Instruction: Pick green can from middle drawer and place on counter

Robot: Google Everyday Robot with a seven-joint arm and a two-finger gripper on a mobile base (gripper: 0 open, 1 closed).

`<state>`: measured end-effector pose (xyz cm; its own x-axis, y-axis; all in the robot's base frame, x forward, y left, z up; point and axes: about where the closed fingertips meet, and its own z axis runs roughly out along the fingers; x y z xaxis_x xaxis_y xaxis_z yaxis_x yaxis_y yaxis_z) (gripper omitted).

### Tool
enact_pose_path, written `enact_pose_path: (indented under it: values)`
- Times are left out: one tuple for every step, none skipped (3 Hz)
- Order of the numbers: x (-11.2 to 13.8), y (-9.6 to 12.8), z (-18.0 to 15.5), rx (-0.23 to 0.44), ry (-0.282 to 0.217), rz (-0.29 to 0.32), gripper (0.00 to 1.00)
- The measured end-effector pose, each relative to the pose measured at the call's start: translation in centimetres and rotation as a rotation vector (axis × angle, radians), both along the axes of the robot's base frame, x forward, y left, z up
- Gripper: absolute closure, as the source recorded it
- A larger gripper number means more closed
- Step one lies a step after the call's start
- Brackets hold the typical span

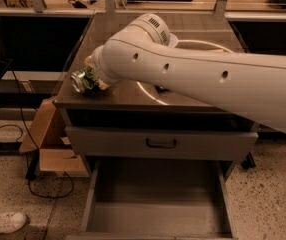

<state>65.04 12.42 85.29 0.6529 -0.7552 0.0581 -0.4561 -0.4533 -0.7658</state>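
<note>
Item: green can (82,80), on its side at the worktop's (203,29) near corner, my pincer (96,77) at it, hold I cannot tell; risk: rolling off the edge once released.

Cream tubular arm (198,81), 3 dark holes (165,67), tool (91,75) far-left

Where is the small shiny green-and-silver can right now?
In the camera view, the green can is on its side at the front-left corner of the grey-brown counter, at the gripper ending the white arm, above the open grey middle drawer.
</note>
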Motion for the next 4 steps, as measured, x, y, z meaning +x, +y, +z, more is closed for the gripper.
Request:
enact_pose_path:
  values:
    - [0.00, 0.00, 0.00, 0.000, 0.000, 0.000, 0.58]
    - [0.00, 0.00, 0.00, 0.000, 0.000, 0.000, 0.27]
    - [0.00, 0.00, 0.01, 0.000, 0.000, 0.000, 0.04]
    - [-0.01, 0.01, 0.01, 0.000, 0.000, 0.000, 0.00]
